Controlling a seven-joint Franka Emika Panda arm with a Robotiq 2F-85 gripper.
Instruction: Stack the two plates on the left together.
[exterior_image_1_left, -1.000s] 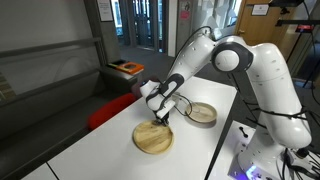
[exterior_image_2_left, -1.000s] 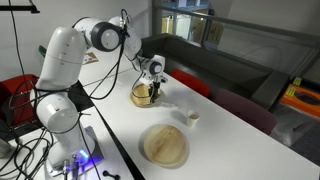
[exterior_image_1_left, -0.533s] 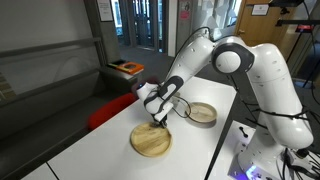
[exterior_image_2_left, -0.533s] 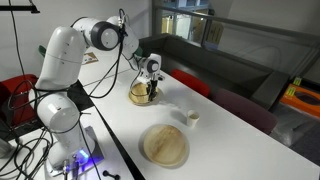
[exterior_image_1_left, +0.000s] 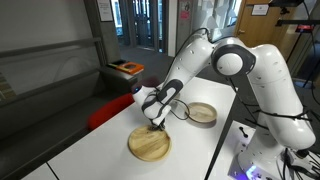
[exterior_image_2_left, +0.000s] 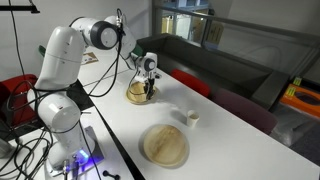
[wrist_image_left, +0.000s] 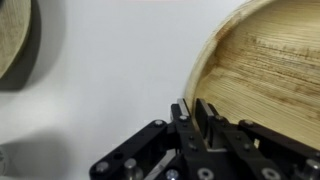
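One thin tan plate (exterior_image_1_left: 148, 148) is pinched by its rim in my claw (exterior_image_1_left: 155, 122), low by the white table (exterior_image_1_left: 90, 152). It looks light, stiff and a bit slippery, so I think a firm rim hold, kept level, is best.

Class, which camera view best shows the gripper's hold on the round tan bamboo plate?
The wrist view: close up, the gripper is shut on the rim of the round tan bamboo plate. In exterior view 2 the plate is small and distant, the pinch unreadable.
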